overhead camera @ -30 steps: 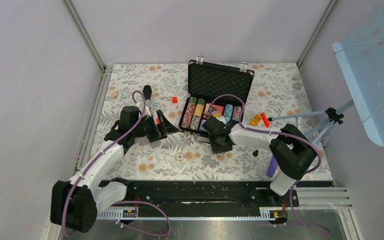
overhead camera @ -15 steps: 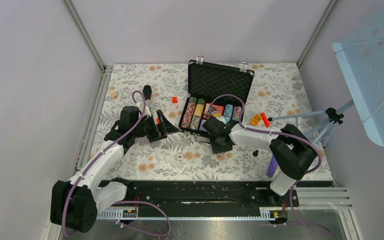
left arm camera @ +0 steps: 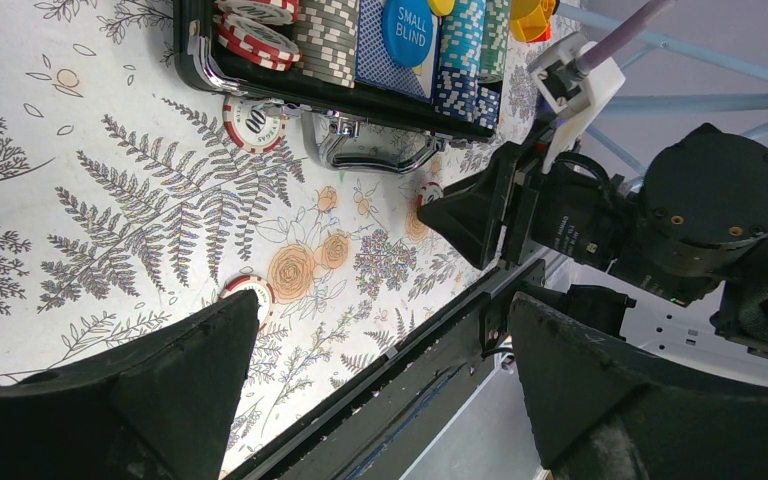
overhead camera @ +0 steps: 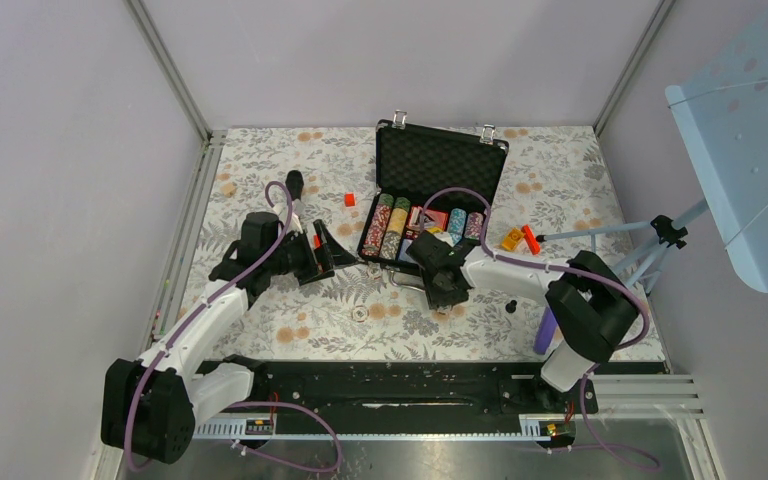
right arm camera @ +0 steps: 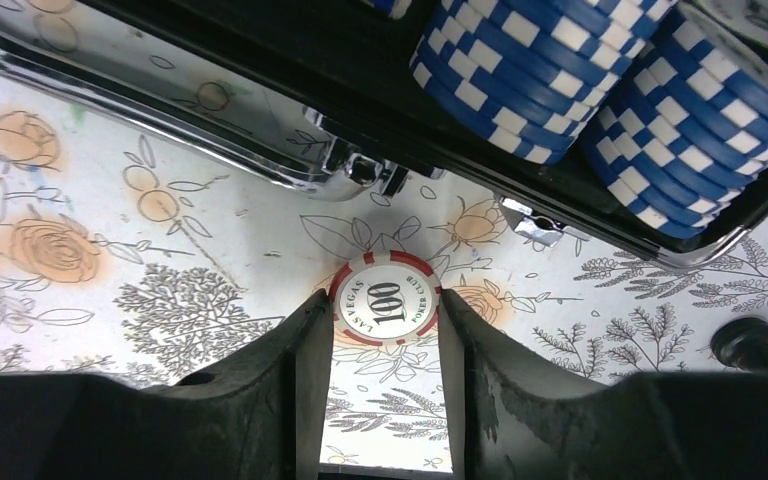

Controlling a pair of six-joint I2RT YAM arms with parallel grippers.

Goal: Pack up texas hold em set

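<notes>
One open briefcase (overhead camera: 440,165), three loose poker chips (left arm camera: 253,122) on the tabletop (overhead camera: 560,180), one microphone (overhead camera: 295,183), red blocks (overhead camera: 349,199).

Left gripper (left arm camera: 382,308): two black fingers low in frame, set wide apart, nothing between them. White floral-print cloth (left arm camera: 130,200) underneath.

Black rectangular case (left arm camera: 280,82) at the top edge holds rows of striped chips (left arm camera: 325,40) and a round blue "SMALL BLIND" button (left arm camera: 407,30). Its silver handle (left arm camera: 370,155) faces the cloth.

First loose red-and-white chip (left arm camera: 253,122) lies against the case. A second loose chip (left arm camera: 257,289) sits beside one finger, and a third loose chip (left arm camera: 427,190) at the tip of the black right gripper (left arm camera: 450,212).
</notes>
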